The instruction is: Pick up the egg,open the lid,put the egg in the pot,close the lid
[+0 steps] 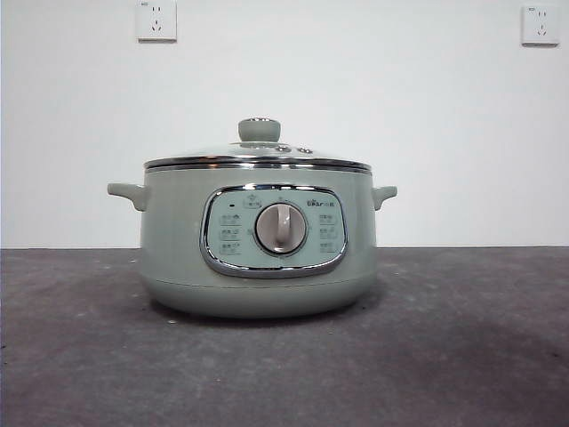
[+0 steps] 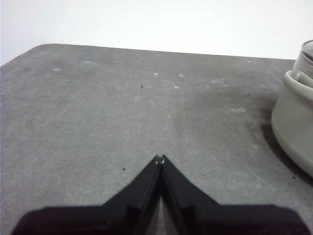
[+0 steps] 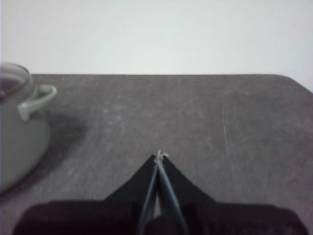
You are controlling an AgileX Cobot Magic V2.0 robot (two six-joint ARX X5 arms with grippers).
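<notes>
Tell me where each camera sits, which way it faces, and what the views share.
Front: low at table height, facing the pot and lid; no robot part shows.
Left wrist: above the table, left pincer shut, pot at one edge.
Right wrist: likewise, right pincer shut.
All three share the pot; no egg shows.

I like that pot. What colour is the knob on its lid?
Pale green, like the pot. The knob shows best in the front view.

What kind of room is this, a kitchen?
Probably not a real kitchen: more likely a test room. A green electric pot with its glass lid on sits alone on a grey table, before a bare white wall with sockets.
</notes>
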